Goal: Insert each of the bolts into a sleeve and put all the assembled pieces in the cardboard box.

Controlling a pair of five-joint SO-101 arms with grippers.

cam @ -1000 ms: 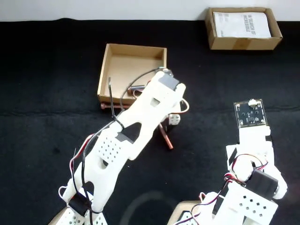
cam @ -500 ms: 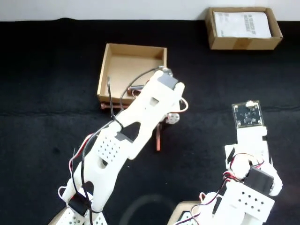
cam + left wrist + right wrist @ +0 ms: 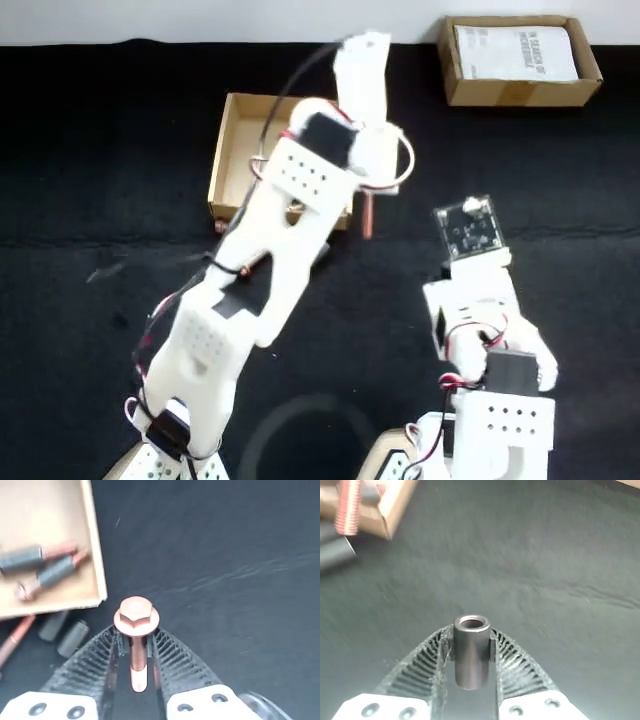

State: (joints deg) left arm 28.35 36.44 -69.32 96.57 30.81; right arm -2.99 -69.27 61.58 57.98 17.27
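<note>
Both closed: left tool [image 3: 136,634] pinches bolt [image 3: 136,616], right tool [image 3: 471,632] seemingly a sleeve [image 3: 471,655].

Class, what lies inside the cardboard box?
Two sleeved bolts lie inside the box. From above, the left arm covers much of its floor, so more cannot be ruled out.

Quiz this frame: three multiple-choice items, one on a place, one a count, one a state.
1. Loose sleeves lie: A on an arm; B on the table beside the box; C in the box.
2. Assembled pieces in the box: A none; B two; C four.
3. The left tool is: A open; B shut on a sleeve; C shut on a bolt.
B, they rest outside the box wall; B, two sleeved bolts lie inside; C, it clamps the bolt.
</note>
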